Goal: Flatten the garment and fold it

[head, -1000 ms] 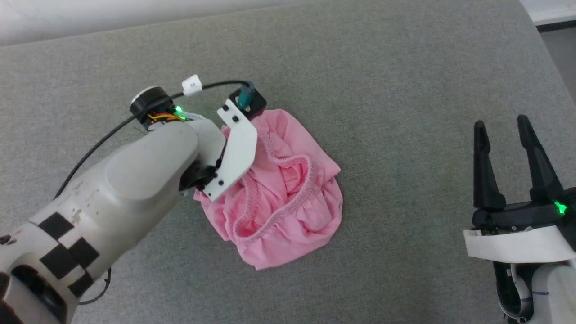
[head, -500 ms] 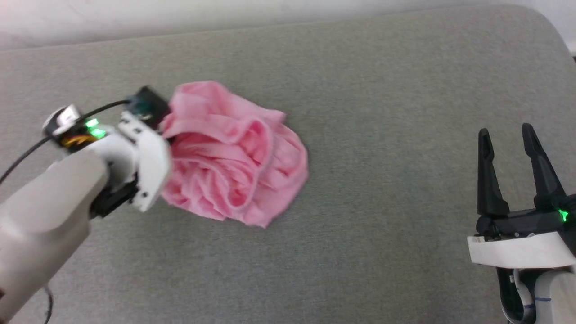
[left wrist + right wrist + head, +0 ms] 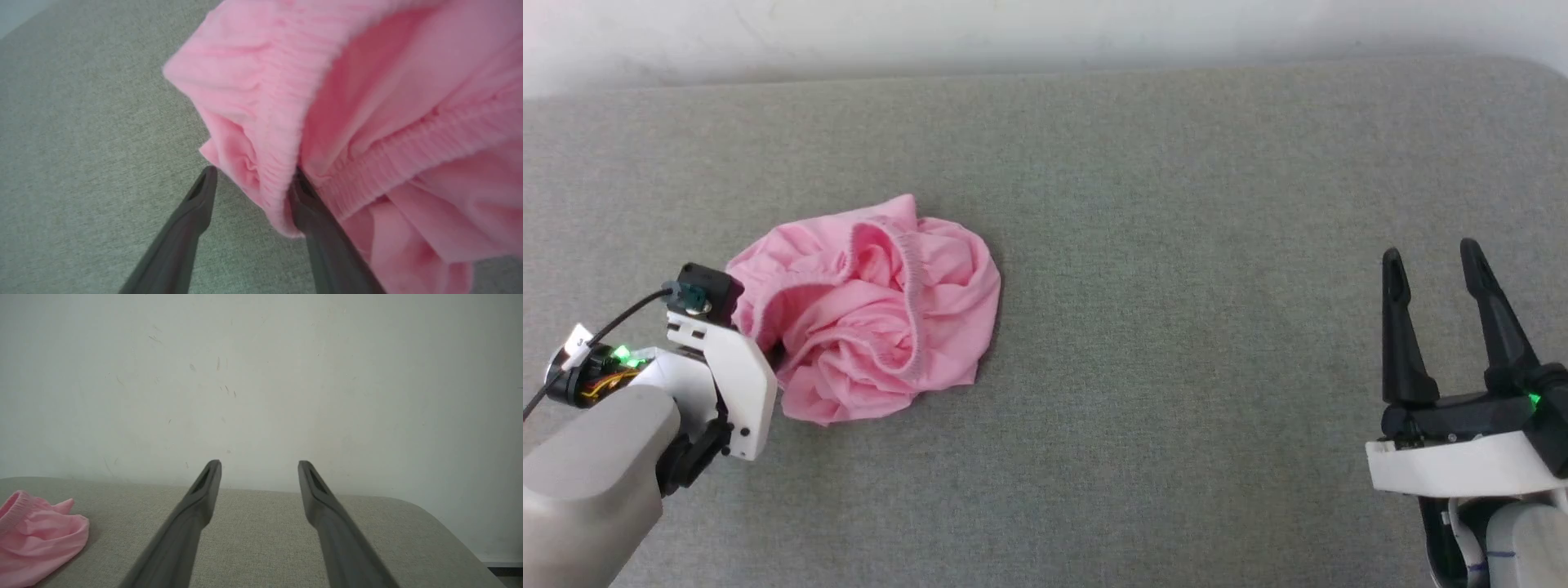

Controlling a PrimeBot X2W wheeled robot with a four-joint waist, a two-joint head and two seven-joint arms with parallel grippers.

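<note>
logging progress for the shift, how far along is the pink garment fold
Done: nothing; the garment lies in a crumpled heap. In hand: the left end effector is open around a fold of waistband. To do: spreading flat and every fold; the right end effector hangs open, apart from it.

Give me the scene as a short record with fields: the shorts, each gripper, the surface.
shorts: pink, crumpled in a heap, not yet flattened or folded
waistband: gathered, twisting across the heap
left gripper: jaws open, a fold of the waistband between them
right gripper: jaws open, empty, well apart from the shorts
surface: grey fabric, the shorts lie on it
</note>
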